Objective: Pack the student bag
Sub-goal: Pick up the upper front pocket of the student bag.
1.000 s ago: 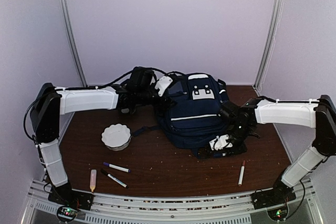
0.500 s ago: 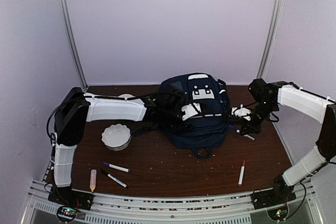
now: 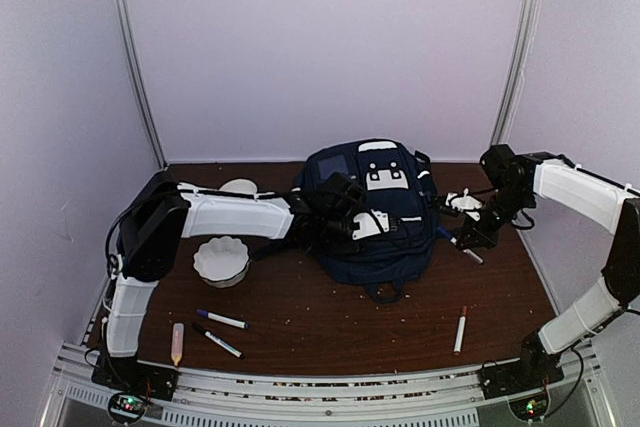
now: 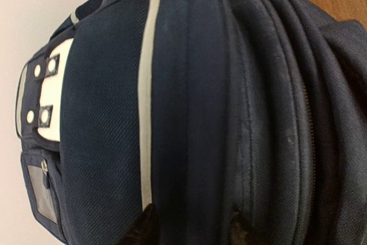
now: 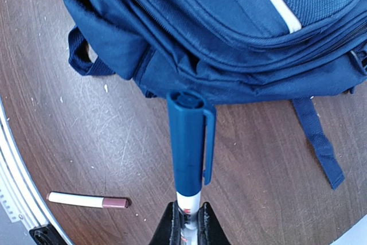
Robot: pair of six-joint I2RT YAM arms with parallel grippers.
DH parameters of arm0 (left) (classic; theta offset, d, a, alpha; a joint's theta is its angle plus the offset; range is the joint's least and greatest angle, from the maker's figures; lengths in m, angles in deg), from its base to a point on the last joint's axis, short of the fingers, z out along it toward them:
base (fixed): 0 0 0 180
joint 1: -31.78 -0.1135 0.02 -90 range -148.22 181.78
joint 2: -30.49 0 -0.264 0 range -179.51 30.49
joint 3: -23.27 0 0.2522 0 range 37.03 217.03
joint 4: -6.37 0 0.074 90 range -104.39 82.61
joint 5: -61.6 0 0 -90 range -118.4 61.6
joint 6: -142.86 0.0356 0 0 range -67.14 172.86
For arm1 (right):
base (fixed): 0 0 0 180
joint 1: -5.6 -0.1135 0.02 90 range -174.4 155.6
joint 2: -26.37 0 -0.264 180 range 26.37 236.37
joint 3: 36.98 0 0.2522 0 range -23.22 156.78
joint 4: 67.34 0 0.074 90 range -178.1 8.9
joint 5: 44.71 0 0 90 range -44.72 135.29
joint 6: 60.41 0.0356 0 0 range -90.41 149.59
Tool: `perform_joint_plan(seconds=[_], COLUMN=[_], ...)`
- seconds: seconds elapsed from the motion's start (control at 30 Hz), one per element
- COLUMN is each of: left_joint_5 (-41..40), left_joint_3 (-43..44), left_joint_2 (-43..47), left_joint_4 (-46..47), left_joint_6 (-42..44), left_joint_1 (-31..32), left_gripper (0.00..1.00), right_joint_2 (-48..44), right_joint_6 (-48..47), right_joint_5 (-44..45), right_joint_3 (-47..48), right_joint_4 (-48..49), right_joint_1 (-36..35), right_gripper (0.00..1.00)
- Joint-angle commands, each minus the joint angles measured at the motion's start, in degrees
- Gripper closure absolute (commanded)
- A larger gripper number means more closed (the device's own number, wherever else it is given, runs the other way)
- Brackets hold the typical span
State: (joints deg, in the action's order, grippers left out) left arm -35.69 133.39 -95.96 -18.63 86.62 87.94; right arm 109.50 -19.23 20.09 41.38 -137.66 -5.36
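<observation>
Student bag (image 3: 380, 247) lies far-centre on bench (image 3: 330, 317). Left hand (image 3: 366, 223) sits against its front; fingertips (image 4: 146, 228) cut off at frame edge, grip cannot be told. Right hand (image 5: 186, 225), right of bag, pinches blue-capped pen (image 5: 189, 142).

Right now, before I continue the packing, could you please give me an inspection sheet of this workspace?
Surface: brown table, scattered with pale crumbs.
Job's things: student bag lying front up, mid-table.
Clutter: scalloped white bowl; marker; second marker; pale tube; red-capped marker; white object half hidden behind left arm.
Grippers: left gripper fingertips apart against the bag, grip unclear; right gripper shut on blue-capped marker beside the bag.
Cables: black cable looping by left arm.
Surroundings: plain pale walls, metal posts.
</observation>
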Motion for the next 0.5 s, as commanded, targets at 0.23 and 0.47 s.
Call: perform_joint_plan(seconds=[0.23,0.47], left_joint_5=[0.50,2.43], left_joint_3=[4.49,6.24], left_joint_2=[3.38,4.02], left_joint_4=[2.37,1.81], left_joint_6=[-3.35,-6.06], left_joint_1=[-0.26,-0.86], left_gripper=[0.91,1.00], right_joint_2=[-0.28,-0.72], right_joint_6=[1.20,1.52], right_joint_5=[-2.04,-2.86], right_joint_3=[1.41,2.07], right_joint_4=[1.71,2.58], right_joint_1=[0.33,-0.19], right_gripper=[1.00,1.00])
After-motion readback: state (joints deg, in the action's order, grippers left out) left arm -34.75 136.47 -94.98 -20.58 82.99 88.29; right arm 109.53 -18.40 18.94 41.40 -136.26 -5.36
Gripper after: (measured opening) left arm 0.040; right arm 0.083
